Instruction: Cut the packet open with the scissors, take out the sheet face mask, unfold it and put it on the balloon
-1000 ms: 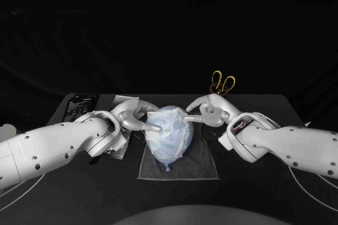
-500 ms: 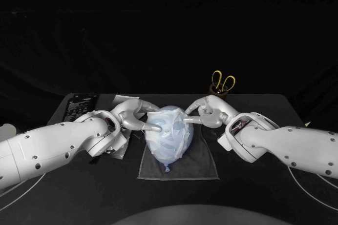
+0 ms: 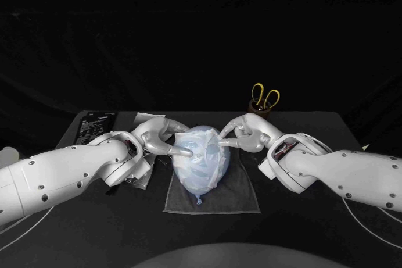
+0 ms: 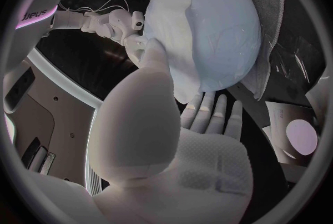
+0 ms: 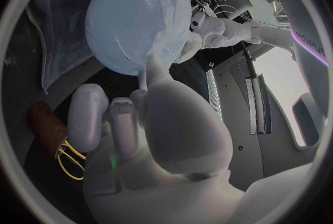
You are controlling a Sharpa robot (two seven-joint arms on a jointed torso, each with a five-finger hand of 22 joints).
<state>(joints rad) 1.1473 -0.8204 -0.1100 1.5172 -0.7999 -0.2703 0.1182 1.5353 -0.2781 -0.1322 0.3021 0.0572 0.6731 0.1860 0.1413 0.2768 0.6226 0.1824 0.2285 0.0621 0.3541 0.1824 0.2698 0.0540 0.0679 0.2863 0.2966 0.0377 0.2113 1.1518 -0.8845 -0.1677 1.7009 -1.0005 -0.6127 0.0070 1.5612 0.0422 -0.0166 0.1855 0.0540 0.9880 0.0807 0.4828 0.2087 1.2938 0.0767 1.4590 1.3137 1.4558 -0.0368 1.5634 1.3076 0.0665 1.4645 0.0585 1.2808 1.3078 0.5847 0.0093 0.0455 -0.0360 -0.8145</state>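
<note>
Pale blue oval balloon lies mid-table on a grey mesh cloth, knot end toward the robot, black table underneath. Thin whitish wet sheet face mask is draped over most of the balloon's top, wrinkled, clinging to it; in the left wrist view the mask covers one side and bare balloon shows beside it. The left hand sits at the balloon's left flank with one finger laid on the mask edge. In its wrist view the left hand has its other fingers straight and spread beside the balloon, gripping nothing. The right hand is at the balloon's right flank, one fingertip out and touching the mask. The right wrist view shows that hand with the rest of its fingers loosely bent and apart, no grip seen, mask and balloon just ahead. Yellow-handled scissors stand blades-down in a small brown cup at the table's rear right, well apart from the hands; also seen as scissors and cup. A flat black printed pack lies rear left. Crinkled clear film lies just left of the cloth, partly under the left forearm.
</note>
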